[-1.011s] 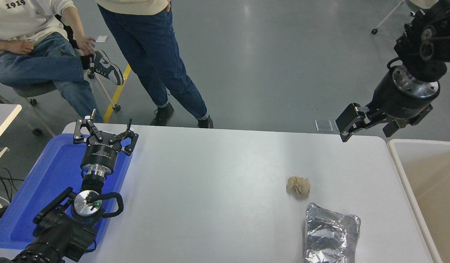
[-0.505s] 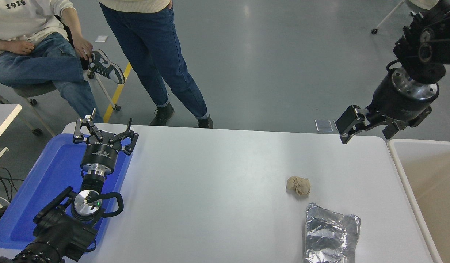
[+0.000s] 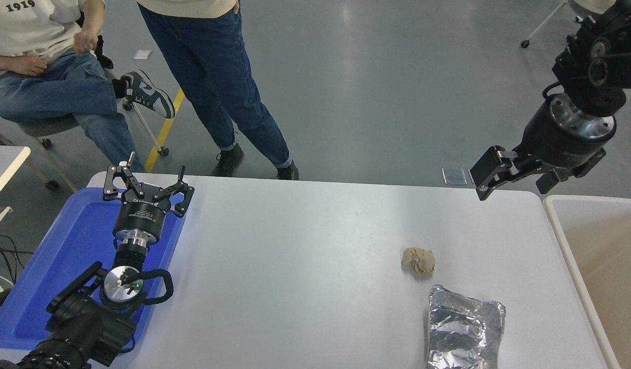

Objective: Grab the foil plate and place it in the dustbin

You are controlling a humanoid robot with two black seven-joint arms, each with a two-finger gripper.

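Since the earlier frames almost nothing on the table has shifted; the seated person's hand [image 3: 83, 42] has lifted from near the shoe up to the chest, and the right gripper [image 3: 515, 177] sits at the same height as a second ago

Foil plate [image 3: 464, 330]: lying flat on the white table [image 3: 305, 246] at its near right, crinkled, lower edge cut off by the bottom of the view. No gripper touches it

Crumpled tan paper ball [image 3: 418, 260]: just beyond the plate's far left corner, close to it but apart

Dustbin [image 3: 569, 246]: at the table's right edge, off-white rim and cream inside wall showing; only its left part is in view. It stands near the plate, with a strip of bare table between them

Right gripper: held up in the air over the far right corner of the table, well apart from the plate, fingers spread and holding nothing

Left gripper [image 3: 147, 187]: parked at the lower left above the blue tray [image 3: 85, 241], fingers spread apart, empty

Far side: one person seated at the upper left, another person [image 3: 213, 77] standing in blue jeans beside them
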